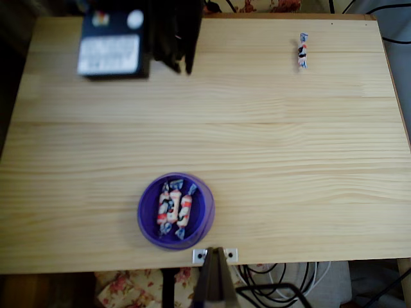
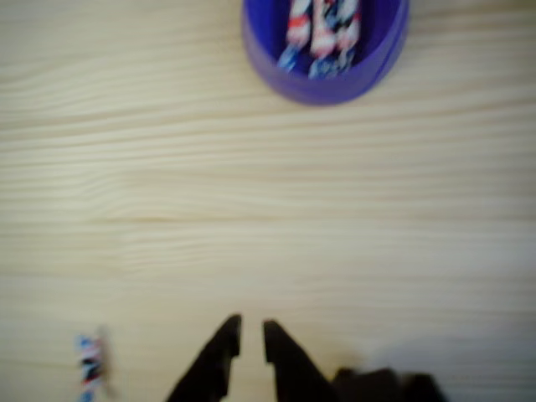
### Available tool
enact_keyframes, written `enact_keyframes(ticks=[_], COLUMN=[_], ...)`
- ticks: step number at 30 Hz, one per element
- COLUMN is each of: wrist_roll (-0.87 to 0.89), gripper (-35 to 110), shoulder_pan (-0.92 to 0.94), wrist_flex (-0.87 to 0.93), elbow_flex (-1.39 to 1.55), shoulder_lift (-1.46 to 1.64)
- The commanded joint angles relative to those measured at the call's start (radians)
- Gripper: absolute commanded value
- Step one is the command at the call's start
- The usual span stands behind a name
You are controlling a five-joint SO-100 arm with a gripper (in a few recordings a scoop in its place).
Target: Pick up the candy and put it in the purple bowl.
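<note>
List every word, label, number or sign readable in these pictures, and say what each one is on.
Nothing can be read.
White label on the dark box at the table's far edge: lines of print, too blurred to read.
Candy wrappers: stripes, no legible text.
Purple bowl: no marking seen.
Hand: no marking seen.

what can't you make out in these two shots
- Overhead view: the arm is a blurred dark shape at the top edge, so its fingers cannot be made out.
- Wrist view: the purple bowl is cut off by the top edge, so the count of candies inside is unclear there.
- Wrist view: the loose candy is blurred near the bottom edge; its stripes are unreadable.
- Wrist view: the fingers are cut off at the bottom.
</note>
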Motion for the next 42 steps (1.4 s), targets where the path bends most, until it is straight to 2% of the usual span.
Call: enact_keyframes(ticks=[1,6,9,11,22,30,42], wrist_roll=[0.202,0.451,0.575,0.635,0.749,0.954,1.201], gripper=[5,5,3,8,8,8,8], shoulder_pan=[-0.14,-0.357,-0.483,-0.549,-0.739,-0.942,-1.103], wrist_flex=[0.075,0.14,0.112,0.072,0.051,0.017,-0.032], elbow_flex=[-0.075,-0.051,0.014,0.055,0.089,0.137,0.172], shoulder_lift=[0.089,0.115,0.11,0.11,0.101,0.055,-0.026])
